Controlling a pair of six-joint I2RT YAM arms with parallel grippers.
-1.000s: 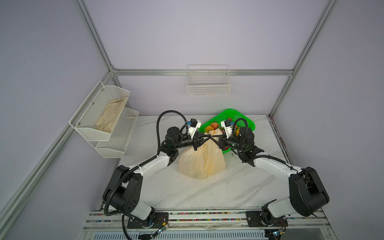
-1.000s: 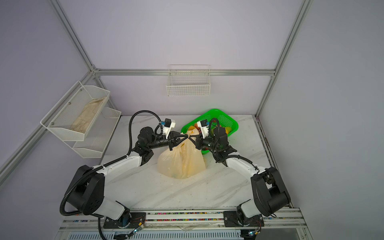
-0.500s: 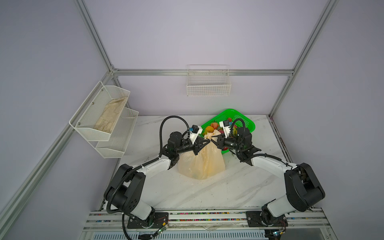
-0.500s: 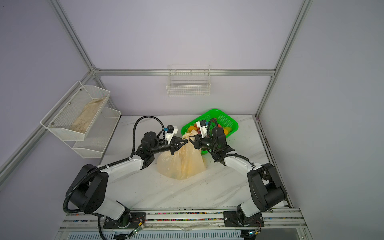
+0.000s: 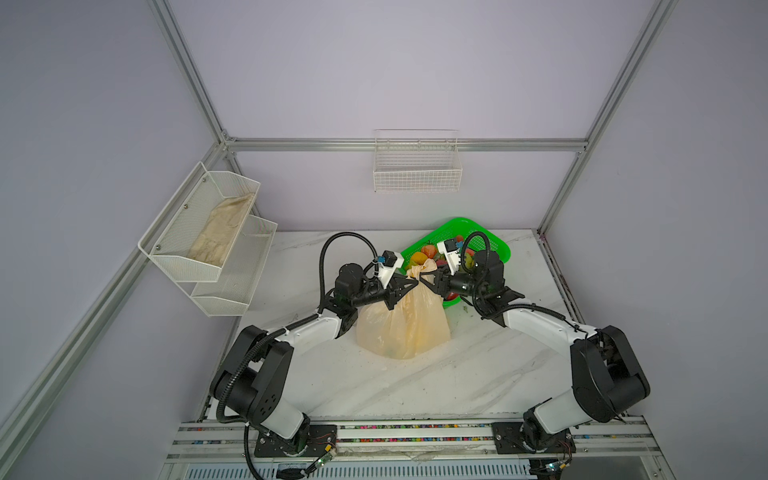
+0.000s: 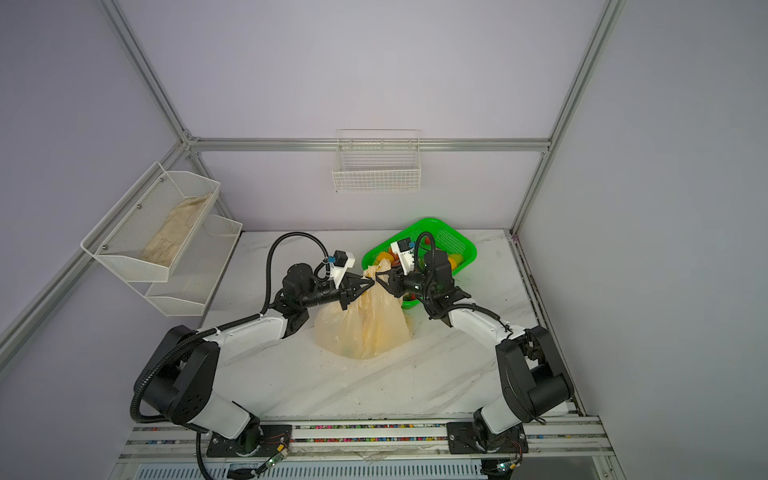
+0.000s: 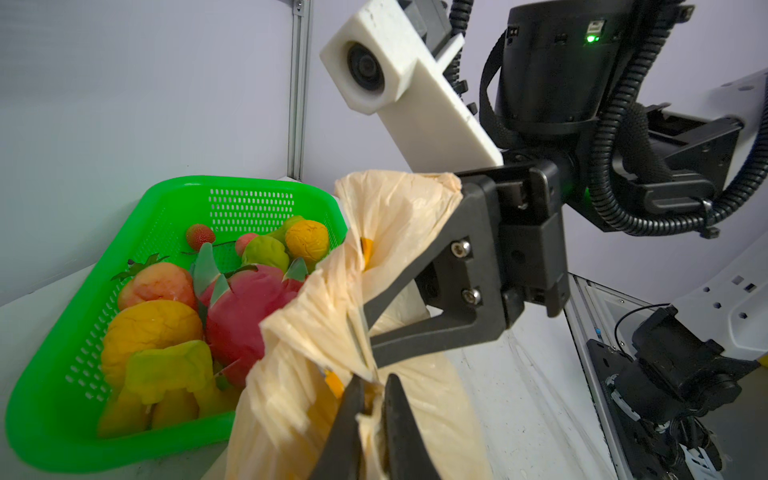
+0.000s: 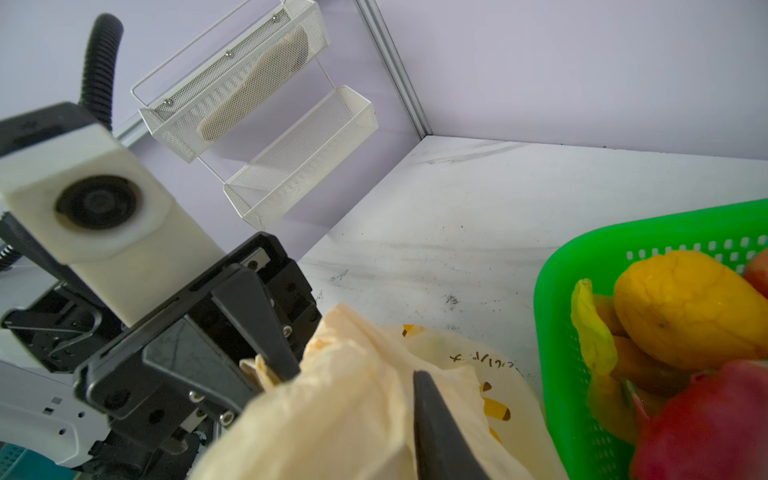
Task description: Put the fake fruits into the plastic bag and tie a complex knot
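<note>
**Grippers meeting at the neck of the plastic bag (image 5: 405,328).**
The left gripper (image 7: 372,384) is pinching bag film between closed fingers; whether the right gripper (image 5: 423,282) is gripping cannot be told. The bag is standing on the table (image 5: 436,386) beside the green basket (image 5: 496,245) of fake fruits (image 7: 237,307).

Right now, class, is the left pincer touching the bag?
Touching. The left wrist view shows the left pincer closed on a fold of the bag, plastic squeezed between its fingers.
</note>
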